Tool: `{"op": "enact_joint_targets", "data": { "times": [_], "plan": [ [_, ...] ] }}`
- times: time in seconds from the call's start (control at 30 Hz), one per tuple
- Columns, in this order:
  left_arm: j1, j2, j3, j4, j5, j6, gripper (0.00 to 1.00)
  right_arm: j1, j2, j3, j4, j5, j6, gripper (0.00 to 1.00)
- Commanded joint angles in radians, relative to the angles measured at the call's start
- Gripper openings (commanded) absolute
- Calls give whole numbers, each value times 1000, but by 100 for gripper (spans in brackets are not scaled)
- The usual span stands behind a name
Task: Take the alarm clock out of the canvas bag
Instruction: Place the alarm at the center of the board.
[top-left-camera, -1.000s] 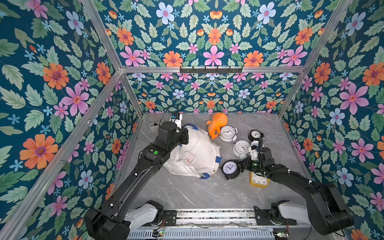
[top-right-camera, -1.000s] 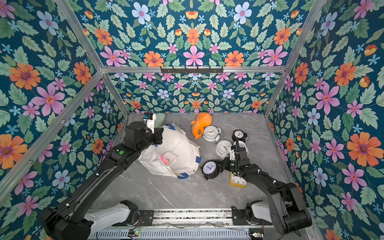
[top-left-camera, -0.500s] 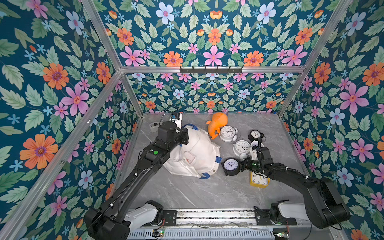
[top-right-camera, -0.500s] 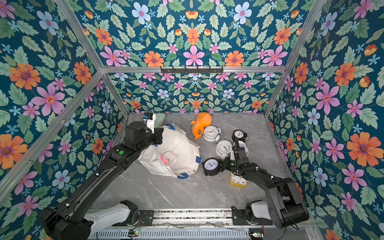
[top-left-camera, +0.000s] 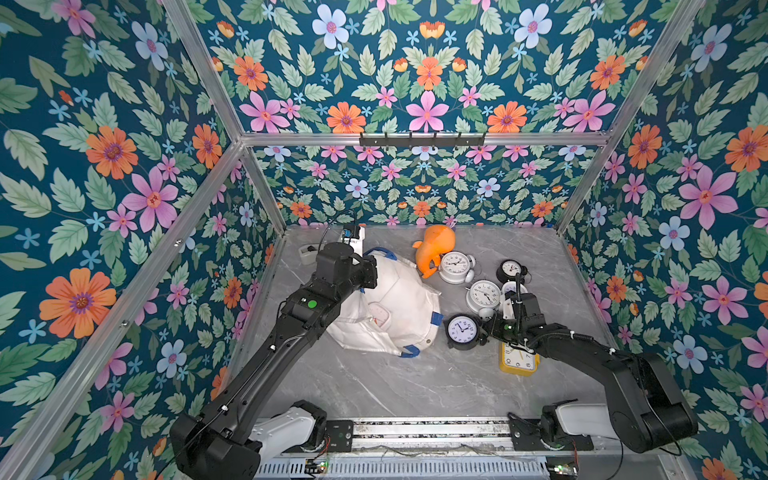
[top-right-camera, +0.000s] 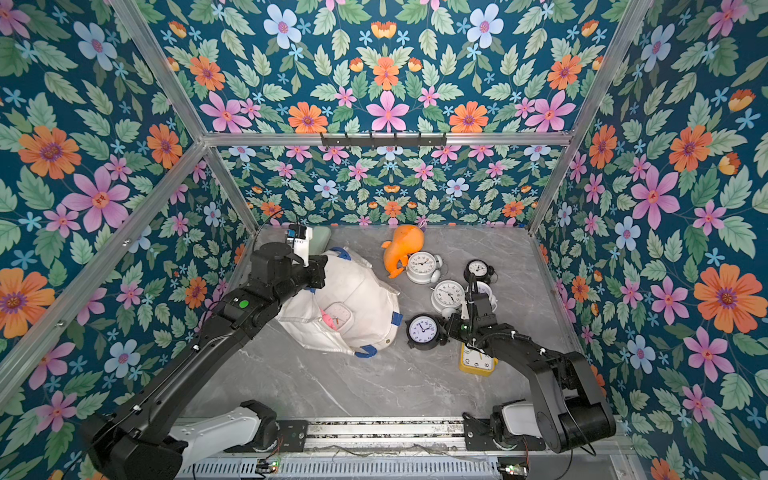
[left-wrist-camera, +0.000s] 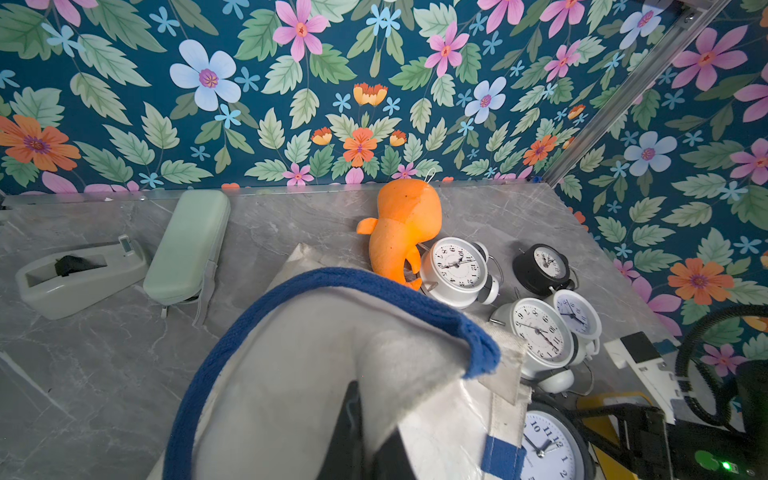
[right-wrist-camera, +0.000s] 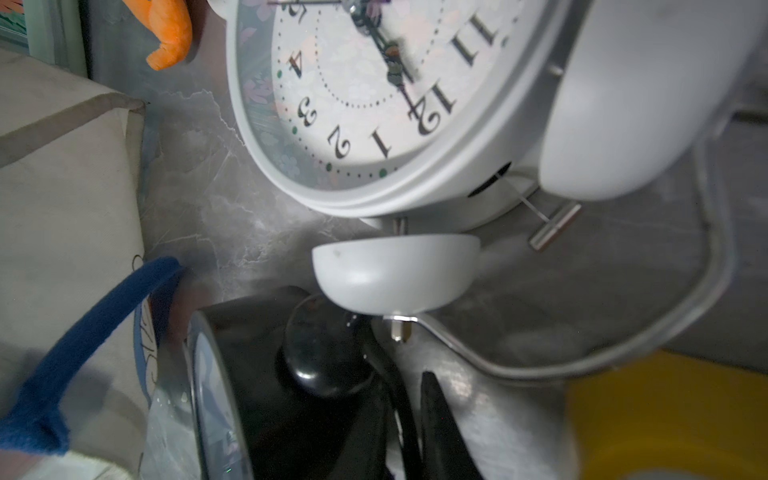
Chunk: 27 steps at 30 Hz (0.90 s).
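Bag: canvas bag (top-left-camera: 395, 307) slumped left of centre on the bench (top-left-camera: 395, 386).
Left gripper: left gripper (left-wrist-camera: 370, 419) fingers pinched together on the bag's fabric, by a blue handle.
Clock: black alarm clock (top-left-camera: 462, 331) out on the bench, just beside the bag's right side.
Right gripper: right gripper (right-wrist-camera: 409, 419) at that clock's handle; fingers apart around it, letting go or about to grip, cannot tell.
Room: bare strip along the front edge; white twin-bell clock (top-left-camera: 482, 295) and yellow clock (top-left-camera: 517, 359) flank the right arm.
Left wrist view: tape dispenser (left-wrist-camera: 79, 270) and green case (left-wrist-camera: 187, 245) at the rear-left corner, shown whole only here.

Robot test booth, flowered wallpaper walls (top-left-camera: 124, 166), aluminium frame bar (top-left-camera: 291, 139) across upper middle, grey marble-look tabletop (top-left-camera: 395, 386), mounting rail (top-left-camera: 428, 429) along bottom edge.
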Motion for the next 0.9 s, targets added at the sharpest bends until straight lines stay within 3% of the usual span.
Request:
{"op": "enact_joint_targets", "data": {
  "times": [0.0,0.37,0.53,0.67,0.73,0.87],
  "plan": [
    [1,3,11,48,4,-7,0,1,4,13,-12,34,-5,19],
    [1,5,13,48,16,-11,0,-2,-75,30,-78,50,9,23],
    [2,9,11,58,81,-5,0,0,-214,51,-90,-40,-24,23],
    [2,5,2,95,172,-3,0,12,-351,43,20,-172,-17,23],
    [2,1,-5,115,200,-4,0,51,-416,29,120,-226,-6,24],
    [2,-2,-7,121,209,3,0,219,-486,47,197,-189,-72,26]
  ]
}}
